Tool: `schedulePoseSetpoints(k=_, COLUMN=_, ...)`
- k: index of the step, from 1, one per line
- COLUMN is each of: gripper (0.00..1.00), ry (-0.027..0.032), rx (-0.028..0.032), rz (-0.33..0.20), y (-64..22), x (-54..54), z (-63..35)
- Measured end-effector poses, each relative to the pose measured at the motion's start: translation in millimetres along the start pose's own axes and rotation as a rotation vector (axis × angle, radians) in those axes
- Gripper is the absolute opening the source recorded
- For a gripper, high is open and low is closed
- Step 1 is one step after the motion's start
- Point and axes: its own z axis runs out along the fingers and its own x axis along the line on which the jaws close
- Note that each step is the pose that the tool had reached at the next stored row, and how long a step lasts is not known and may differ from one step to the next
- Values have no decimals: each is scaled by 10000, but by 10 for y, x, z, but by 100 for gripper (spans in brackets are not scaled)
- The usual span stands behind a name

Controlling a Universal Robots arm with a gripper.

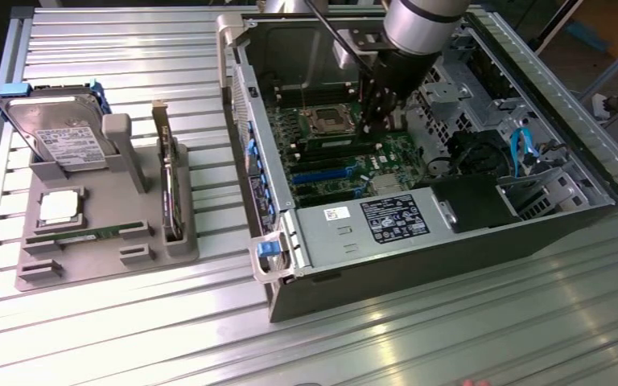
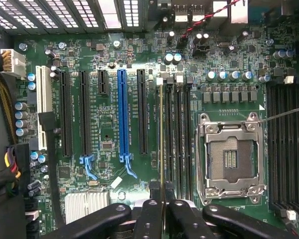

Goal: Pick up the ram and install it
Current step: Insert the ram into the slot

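Gripper (image 2: 162, 193) clenched on the ram (image 2: 162, 139) — edge-on along the memory slots (image 2: 178, 134) beside the CPU socket (image 2: 230, 159). Exterior view: upper middle, inside the computer case (image 1: 417, 275).

Your arm (image 1: 422, 24) drops in from the top of the exterior view, with the wrist link close to vertical. The gripper (image 1: 379, 121) points straight down. Its jaws are nearly together, and the two black fingers (image 2: 148, 214) are clamped on the ram (image 2: 162, 139), which is held edge-on between them.
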Motion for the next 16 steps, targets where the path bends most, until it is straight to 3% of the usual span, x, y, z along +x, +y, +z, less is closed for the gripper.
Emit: schedulePoseSetpoints(k=16, gripper=12, ry=-1, rx=12, rz=-13, y=23, x=-1, z=44)
